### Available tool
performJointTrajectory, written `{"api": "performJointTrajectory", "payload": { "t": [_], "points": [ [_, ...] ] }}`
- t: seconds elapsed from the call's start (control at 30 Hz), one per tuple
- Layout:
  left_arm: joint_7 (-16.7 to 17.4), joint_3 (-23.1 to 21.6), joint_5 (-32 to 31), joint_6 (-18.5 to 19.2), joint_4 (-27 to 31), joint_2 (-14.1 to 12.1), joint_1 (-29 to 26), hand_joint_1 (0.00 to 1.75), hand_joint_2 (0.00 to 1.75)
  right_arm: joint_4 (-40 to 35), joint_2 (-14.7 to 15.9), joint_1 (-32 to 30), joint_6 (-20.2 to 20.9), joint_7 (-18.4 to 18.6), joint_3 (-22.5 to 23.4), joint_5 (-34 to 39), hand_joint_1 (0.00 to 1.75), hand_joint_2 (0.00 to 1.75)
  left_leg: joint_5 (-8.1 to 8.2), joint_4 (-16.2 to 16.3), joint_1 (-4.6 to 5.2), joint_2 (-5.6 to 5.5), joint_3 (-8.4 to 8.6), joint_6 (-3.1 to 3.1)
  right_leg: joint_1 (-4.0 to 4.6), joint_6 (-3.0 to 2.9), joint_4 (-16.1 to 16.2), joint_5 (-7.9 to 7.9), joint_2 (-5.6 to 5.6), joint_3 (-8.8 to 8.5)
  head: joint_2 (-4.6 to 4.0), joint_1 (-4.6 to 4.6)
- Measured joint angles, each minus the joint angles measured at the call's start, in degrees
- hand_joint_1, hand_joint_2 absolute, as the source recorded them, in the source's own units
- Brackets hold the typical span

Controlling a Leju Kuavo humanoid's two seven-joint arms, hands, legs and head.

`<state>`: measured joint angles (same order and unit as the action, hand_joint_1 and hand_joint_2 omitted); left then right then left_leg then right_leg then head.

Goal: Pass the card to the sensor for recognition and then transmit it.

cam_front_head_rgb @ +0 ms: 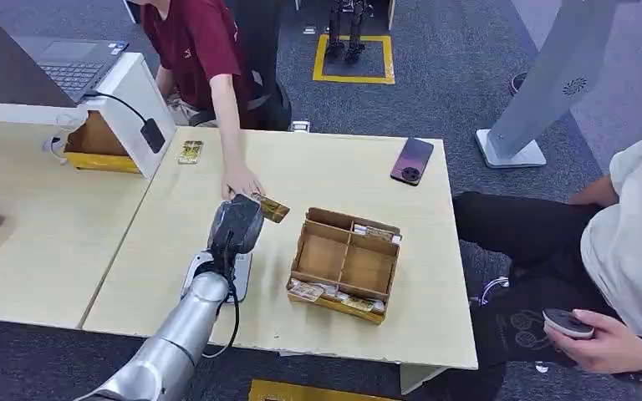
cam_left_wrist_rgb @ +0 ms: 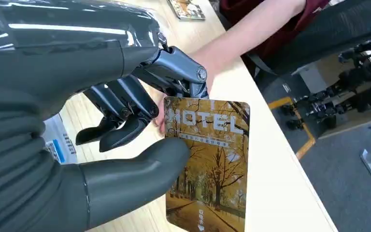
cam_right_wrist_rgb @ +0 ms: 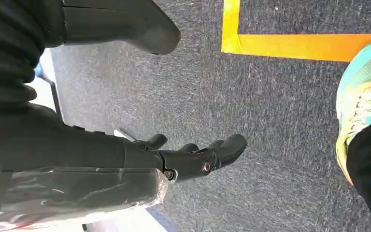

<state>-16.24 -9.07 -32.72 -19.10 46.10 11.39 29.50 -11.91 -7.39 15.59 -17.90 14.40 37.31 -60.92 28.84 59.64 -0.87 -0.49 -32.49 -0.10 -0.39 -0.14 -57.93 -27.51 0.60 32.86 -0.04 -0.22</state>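
One card [cam_left_wrist_rgb: 207,164] marked HOTEL, pinched by left hand [cam_left_wrist_rgb: 125,121] fingers above bench [cam_front_head_rgb: 318,167]; a person's hand [cam_front_head_rgb: 241,181] is near it. Right hand [cam_right_wrist_rgb: 174,154] hangs empty, fingers loosely apart.

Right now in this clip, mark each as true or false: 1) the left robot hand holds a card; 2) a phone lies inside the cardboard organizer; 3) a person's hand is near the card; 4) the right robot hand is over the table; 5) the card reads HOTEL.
1) True: the left robot hand holds the card between thumb and fingers.
2) False: the phone lies on the table, apart from the cardboard organizer.
3) True: a person's hand is near it.
4) False: the right robot hand hangs over grey carpet.
5) True.
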Motion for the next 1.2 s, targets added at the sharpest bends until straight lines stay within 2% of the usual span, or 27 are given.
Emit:
{"api": "performJointTrajectory", "payload": {
  "t": [0.33, 0.7, 1.2],
  "points": [
    [0.0, 2.3, 0.3, -2.2, -1.5, -1.4, 0.4, 1.75, 1.75, 0.0, 0.0, 0.2, 0.1, 0.2, 0.2, -1.0, 0.0, 1.75, 0.0, 0.0, 0.0, 0.0, -0.01, 0.0, 0.0, 0.0, 0.0, 0.0, 0.0, 0.0, 0.0, 0.0],
    [-0.8, 4.3, 0.8, -2.0, -2.8, -3.1, 0.6, 1.75, 1.75, 0.0, 0.0, 0.4, 0.1, 0.1, 0.6, -1.1, 0.0, 1.75, 0.0, 0.0, 0.0, 0.0, -0.01, 0.0, 0.0, 0.0, 0.0, 0.0, 0.0, 0.0, 0.0, 0.0],
    [-1.4, 5.6, 1.0, 2.3, -1.1, -4.0, -1.4, 1.75, 1.75, 0.0, 0.1, 0.4, 0.3, -0.6, 1.9, -1.7, 0.0, 1.75, 0.0, 0.0, 0.0, 0.0, -0.02, 0.0, 0.0, 0.0, 0.0, 0.0, 0.0, 0.0, 0.0, 0.0]
  ]
}}
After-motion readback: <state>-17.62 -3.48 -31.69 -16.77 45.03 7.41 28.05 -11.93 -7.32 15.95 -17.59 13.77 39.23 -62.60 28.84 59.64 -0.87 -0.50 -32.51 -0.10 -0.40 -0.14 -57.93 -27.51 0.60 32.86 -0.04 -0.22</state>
